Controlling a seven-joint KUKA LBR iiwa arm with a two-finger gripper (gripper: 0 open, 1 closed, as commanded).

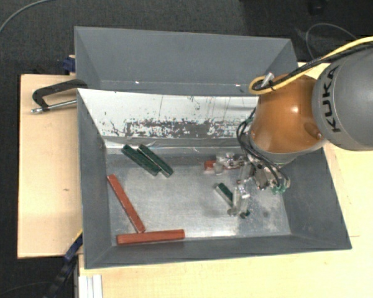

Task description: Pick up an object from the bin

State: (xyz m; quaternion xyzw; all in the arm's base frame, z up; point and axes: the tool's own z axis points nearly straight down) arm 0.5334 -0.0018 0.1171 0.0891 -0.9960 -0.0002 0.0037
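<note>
The arm [354, 104] is thick, grey and round, with black letters KUKA. Its wrist has a glossy orange cover [286, 120], a yellow cable [317, 61] above, and a small silver metal claw [241, 208].

The arm [354, 101] comes in from the right side of the camera view, its thick grey link marked with black KUKA lettering and lying across the upper right. At the link's end a rounded orange cover [285, 120] sits on the wrist, with a yellow cable [311, 64] and a black one curving over its top. Below the cover, the wrist's metal parts and thin wires hang down and to the left, and the pincer [241, 205] points downward at the low end of that assembly.
</note>
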